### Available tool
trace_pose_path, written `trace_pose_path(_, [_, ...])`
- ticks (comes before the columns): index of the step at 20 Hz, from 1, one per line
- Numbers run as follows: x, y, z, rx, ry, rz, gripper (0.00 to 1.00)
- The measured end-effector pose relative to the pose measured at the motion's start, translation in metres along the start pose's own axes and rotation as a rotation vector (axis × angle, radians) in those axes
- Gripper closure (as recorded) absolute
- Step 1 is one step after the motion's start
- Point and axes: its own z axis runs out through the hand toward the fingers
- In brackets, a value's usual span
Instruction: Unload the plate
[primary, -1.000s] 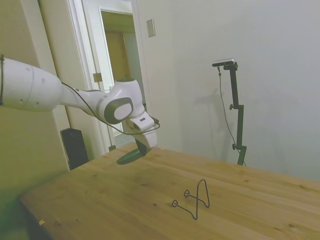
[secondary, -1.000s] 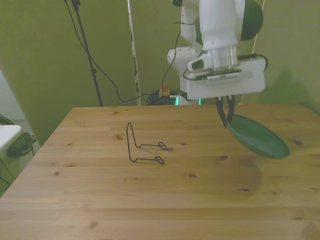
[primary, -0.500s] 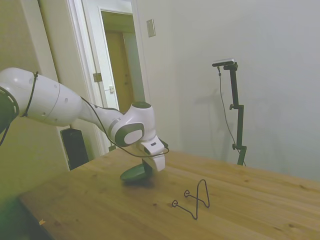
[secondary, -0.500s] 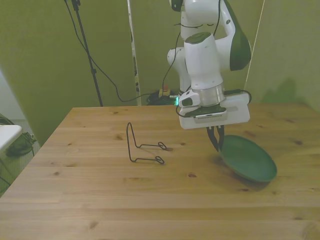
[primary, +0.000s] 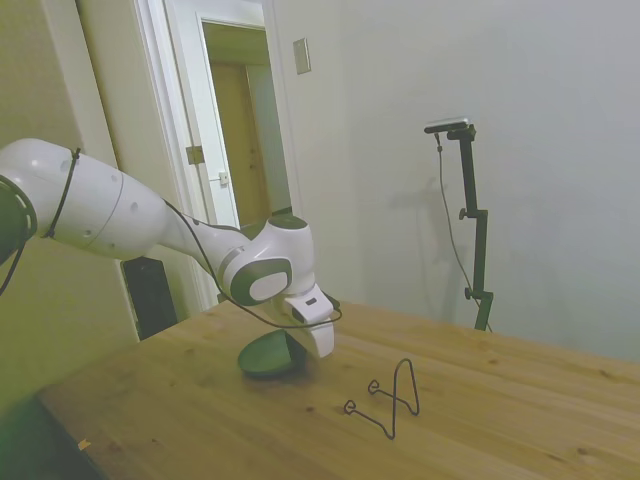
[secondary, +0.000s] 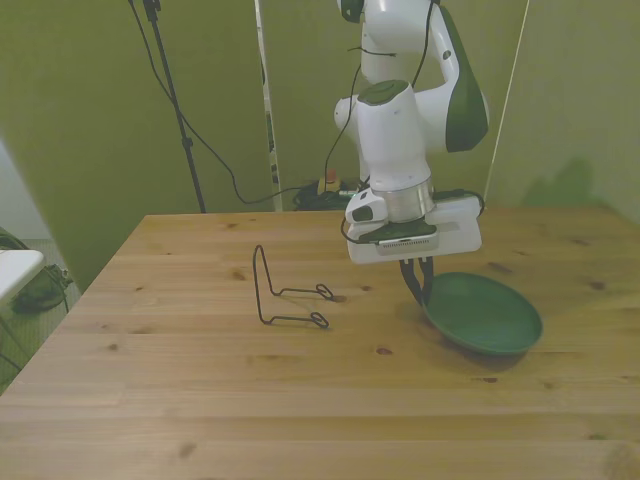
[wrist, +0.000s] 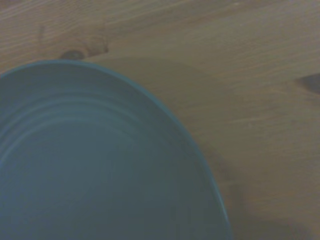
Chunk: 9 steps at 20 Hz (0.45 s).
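At the right of centre in the front view, the plate (secondary: 485, 315) lies low on the wooden table (secondary: 200, 400), tilted, its right side lower; whether its base fully touches the wood is hard to judge. The gripper (secondary: 417, 285) pinches the plate's rim on the side toward the frame's left, fingers closed on it. The black wire stand (secondary: 285, 290) sits well apart at left of centre. In the side view the plate (primary: 265, 355) shows below the wrist at lower centre.
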Motion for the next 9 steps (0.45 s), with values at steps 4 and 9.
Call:
trace_pose_path(4, [-0.001, -0.001, -0.006, 0.008, 0.005, -0.004, 0.0])
trace_pose_path(9, [-0.011, -0.006, -0.039, 0.032, 0.006, -0.022, 0.0])
